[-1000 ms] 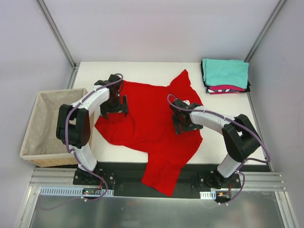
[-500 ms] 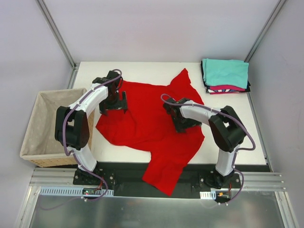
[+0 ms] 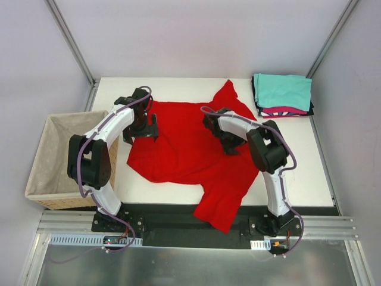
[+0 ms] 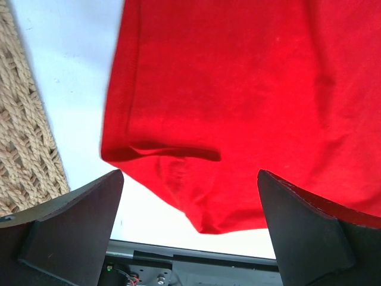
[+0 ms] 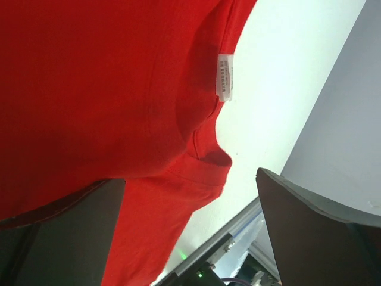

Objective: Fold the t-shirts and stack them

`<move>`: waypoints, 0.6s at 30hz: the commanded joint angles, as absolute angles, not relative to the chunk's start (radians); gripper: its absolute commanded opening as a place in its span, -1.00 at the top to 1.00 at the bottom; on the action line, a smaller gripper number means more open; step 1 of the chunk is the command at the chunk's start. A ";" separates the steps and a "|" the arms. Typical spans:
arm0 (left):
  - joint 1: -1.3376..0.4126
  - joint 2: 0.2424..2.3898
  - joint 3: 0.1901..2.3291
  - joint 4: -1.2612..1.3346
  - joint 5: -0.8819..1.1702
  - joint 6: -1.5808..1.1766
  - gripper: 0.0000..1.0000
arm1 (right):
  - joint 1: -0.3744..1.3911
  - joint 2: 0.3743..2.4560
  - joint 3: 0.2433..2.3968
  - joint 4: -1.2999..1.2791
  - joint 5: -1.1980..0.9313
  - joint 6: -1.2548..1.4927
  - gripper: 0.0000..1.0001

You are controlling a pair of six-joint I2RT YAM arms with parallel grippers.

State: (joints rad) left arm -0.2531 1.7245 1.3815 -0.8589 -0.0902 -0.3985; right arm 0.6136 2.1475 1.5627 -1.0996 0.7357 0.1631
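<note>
Red shirt (image 3: 178, 149), spread at centre, long axis running upper right to lower centre; left gripper (image 3: 141, 127) gaping at left edge, right gripper (image 3: 230, 143) gaping at collar.

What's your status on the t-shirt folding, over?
Left gripper, right gripper open, holding nothing. Red t-shirt spread unfolded, part over the near edge. Folded stack far right. Wicker basket left, apart.
</note>
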 commanded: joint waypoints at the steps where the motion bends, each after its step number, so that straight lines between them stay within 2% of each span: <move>1: -0.229 1.683 1.390 -0.890 -0.123 -0.373 -0.92 | 0.517 2.242 1.715 -1.138 0.739 0.117 -0.93; 8: -0.196 1.712 1.355 -0.865 -0.109 -0.370 -0.92 | 0.387 2.348 1.955 -1.190 0.686 0.084 -0.93; 12: -0.193 1.749 1.364 -0.856 -0.091 -0.377 -0.91 | 0.364 2.373 2.022 -1.224 0.679 0.081 -0.93; 15: -0.196 1.729 1.381 -0.857 -0.036 -0.408 -0.89 | 0.370 2.318 1.987 -1.232 0.696 0.112 -0.93; 18: -0.236 1.680 1.408 -0.854 -0.002 -0.414 -0.90 | 0.391 2.179 1.899 -1.164 0.660 0.120 -0.93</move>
